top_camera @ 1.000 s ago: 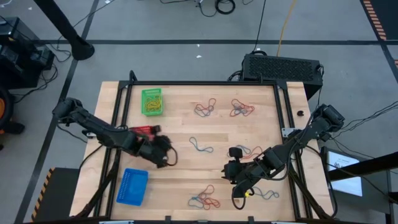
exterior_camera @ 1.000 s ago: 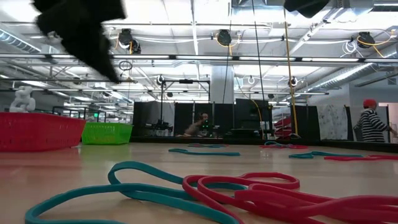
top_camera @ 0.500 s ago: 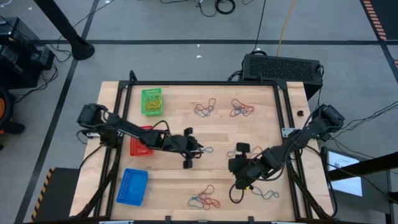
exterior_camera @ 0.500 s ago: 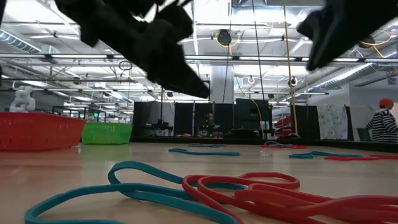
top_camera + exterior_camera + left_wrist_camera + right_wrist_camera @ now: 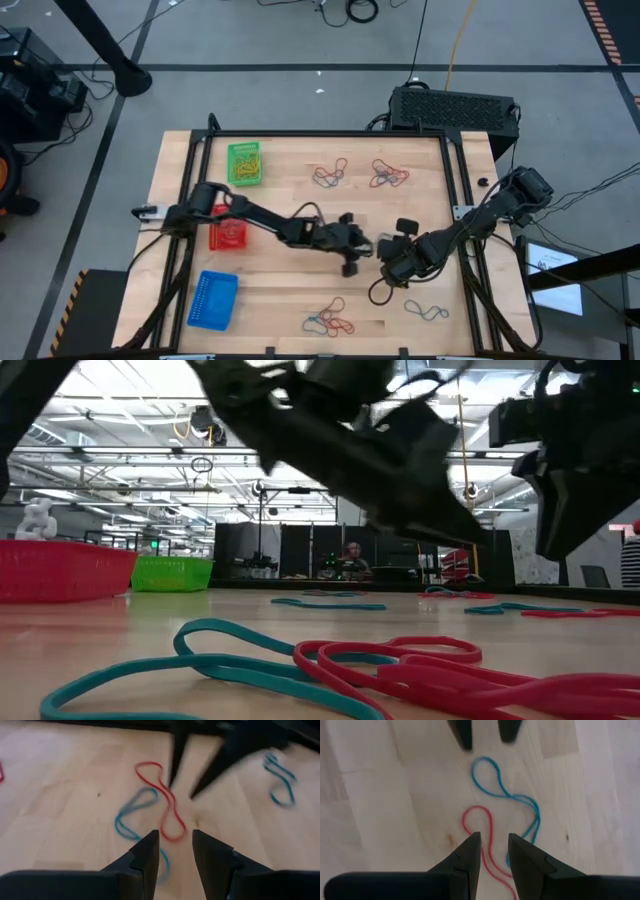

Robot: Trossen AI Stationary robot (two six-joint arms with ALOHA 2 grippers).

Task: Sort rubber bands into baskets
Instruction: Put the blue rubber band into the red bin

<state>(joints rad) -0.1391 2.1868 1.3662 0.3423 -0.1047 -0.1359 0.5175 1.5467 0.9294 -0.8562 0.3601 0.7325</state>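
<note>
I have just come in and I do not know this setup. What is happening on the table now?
Two robot arms are sorting rubber bands into baskets. The left gripper and right gripper meet near the table's middle, both open and empty, over a red band and a blue band lying on the wood. Three baskets wait on the left: green, red, blue. More bands lie loose around the table.

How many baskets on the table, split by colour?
green basket: 1
red basket: 1
blue basket: 1
Total: 3
</note>
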